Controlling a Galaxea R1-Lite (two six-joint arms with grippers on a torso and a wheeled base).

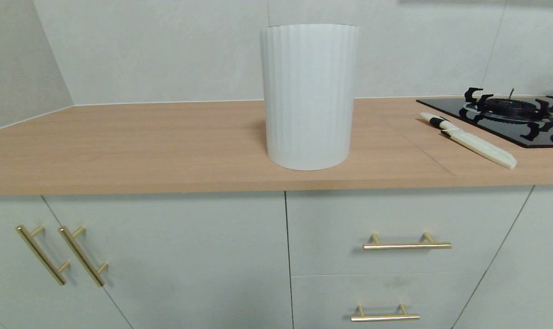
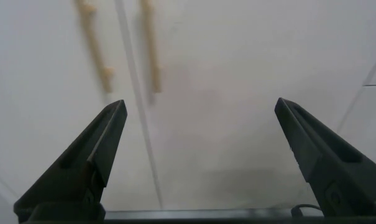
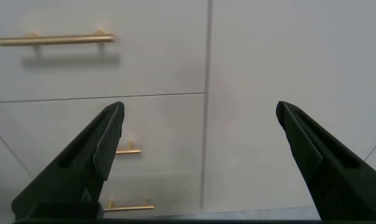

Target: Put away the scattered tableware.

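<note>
Wood counter (image 1: 121, 146) spans the head view, with a pale wall behind it.

1. Knife (image 1: 468, 140): pale, with a black band near its far end. It lies flat and aslant on the counter, toward my right, with its pointed end toward the counter's front edge. It sits just beside the near edge of the hob (image 1: 445, 107) and appears not to touch it.

2. Canister (image 1: 308, 96): white, ribbed, upright. It stands mid-counter, near the front edge, to the left of the knife and well apart from it. I cannot see its inside from this angle.

3. Burner (image 1: 509, 107): black grate on the hob's glass, beyond the knife.

4. Left gripper (image 2: 201, 102): fingers spread wide, nothing between them. It faces a pale cupboard front below counter level. Two gold door handles (image 2: 94, 43) run side by side, one on each side of the door seam.

5. Right gripper (image 3: 200, 104): fingers spread wide, nothing held. It faces the drawers (image 3: 100, 74). One gold drawer handle (image 3: 56, 40) lies level on the upper front, and two more show farther down.

6. Head view, below the counter: door handles at the left, and two stacked drawers under the canister, each with one level handle.
</note>
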